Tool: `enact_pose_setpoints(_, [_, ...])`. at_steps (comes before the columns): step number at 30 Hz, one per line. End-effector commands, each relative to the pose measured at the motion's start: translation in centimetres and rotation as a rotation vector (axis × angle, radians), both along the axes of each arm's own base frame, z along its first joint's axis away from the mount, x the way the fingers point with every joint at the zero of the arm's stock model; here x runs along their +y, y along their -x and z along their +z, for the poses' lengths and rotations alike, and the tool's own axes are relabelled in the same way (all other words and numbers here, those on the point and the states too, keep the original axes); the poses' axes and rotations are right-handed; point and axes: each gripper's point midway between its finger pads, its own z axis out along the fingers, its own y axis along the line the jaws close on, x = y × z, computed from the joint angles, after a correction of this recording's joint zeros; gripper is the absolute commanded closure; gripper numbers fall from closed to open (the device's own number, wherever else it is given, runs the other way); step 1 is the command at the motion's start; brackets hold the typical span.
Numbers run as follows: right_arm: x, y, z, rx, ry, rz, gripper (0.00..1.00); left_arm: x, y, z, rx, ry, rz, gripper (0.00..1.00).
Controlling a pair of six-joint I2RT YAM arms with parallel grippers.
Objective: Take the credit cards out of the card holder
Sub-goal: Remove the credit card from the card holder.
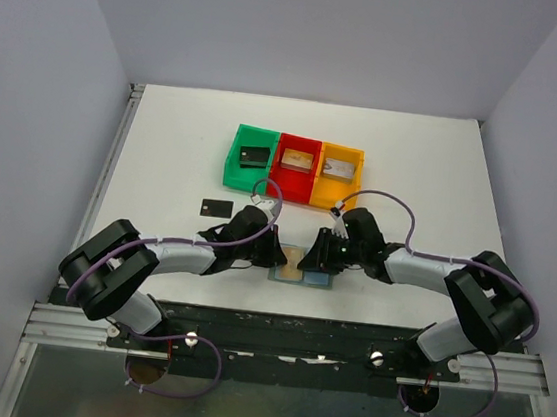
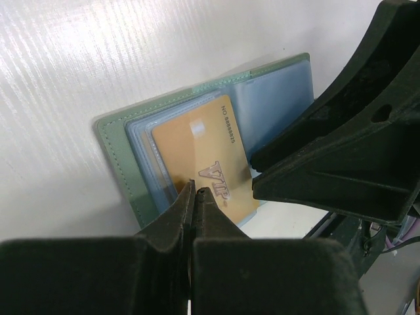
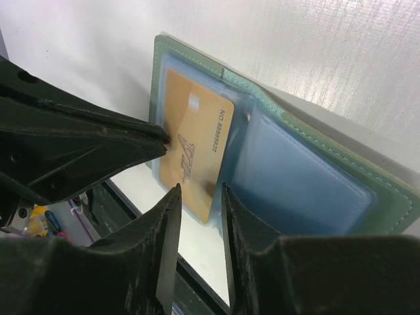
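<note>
My left pincer, pressed together, touches the golden-tan plastic card lying in the open grey-green, blue-lined card holder on the white surface; my right pincer straddles it, spread.

From above, the left gripper and right gripper cover part of the holder. The cards in the bins are too small to read. In the left wrist view the right gripper hides the holder's right side. In the right wrist view the left gripper hides part of the gold card, and the picture's edge cuts off the holder's corner.
</note>
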Motion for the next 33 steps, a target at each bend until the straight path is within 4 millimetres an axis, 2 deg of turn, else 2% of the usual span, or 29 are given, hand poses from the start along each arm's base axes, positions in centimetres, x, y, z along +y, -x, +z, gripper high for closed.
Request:
enact_pose_setpoints(1, [0.4,0.2,-0.3,0.005,-0.014,0.013,0.62,0.2,0.0,-0.4,-0.003,-0.022,0.005,1.00])
enact_pose_setpoints(13, [0.8,0.4,-0.5,0.018,-0.047,0.013,0.66,0.7,0.2,-0.1,-0.015,-0.020,0.020,1.00])
enact_pose_setpoints(23, [0.6,0.5,-1.2,0.032,-0.033,0.010,0.67,0.9,0.0,1.3,-0.050,-0.002,0.030,1.00])
enact_pose_setpoints(33, [0.6,0.4,-1.3,0.032,-0.035,0.004,0.65,1.4,0.3,-0.1,-0.026,-0.037,0.036,1.00])
